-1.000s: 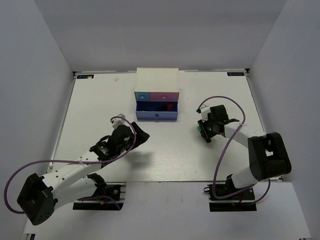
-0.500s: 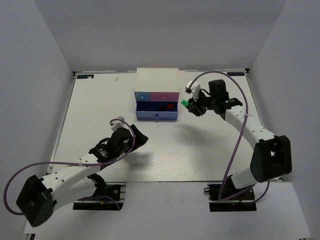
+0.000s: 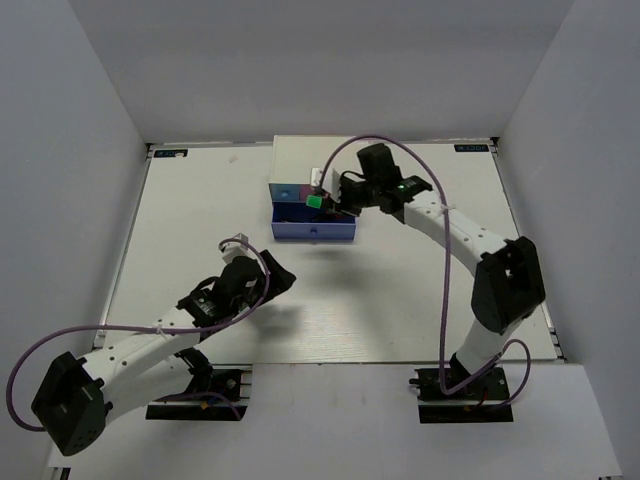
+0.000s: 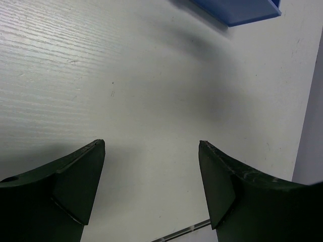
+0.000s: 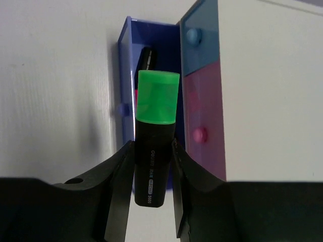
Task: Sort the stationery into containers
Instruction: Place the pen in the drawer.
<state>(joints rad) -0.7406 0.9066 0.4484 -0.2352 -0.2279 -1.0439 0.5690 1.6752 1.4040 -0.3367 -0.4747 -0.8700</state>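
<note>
Green-capped marker point(image 5: 157, 101) gripped inside the right end effector point(image 5: 153, 154).

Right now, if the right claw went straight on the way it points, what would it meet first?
Held by the right claw, the green-capped marker leads into the open blue-purple drawer, likely meeting the black marker lying inside first; depth is unclear.

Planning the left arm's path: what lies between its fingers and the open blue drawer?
Only bare table lies between the left fingers and the open blue drawer; the left wrist view shows it.
</note>
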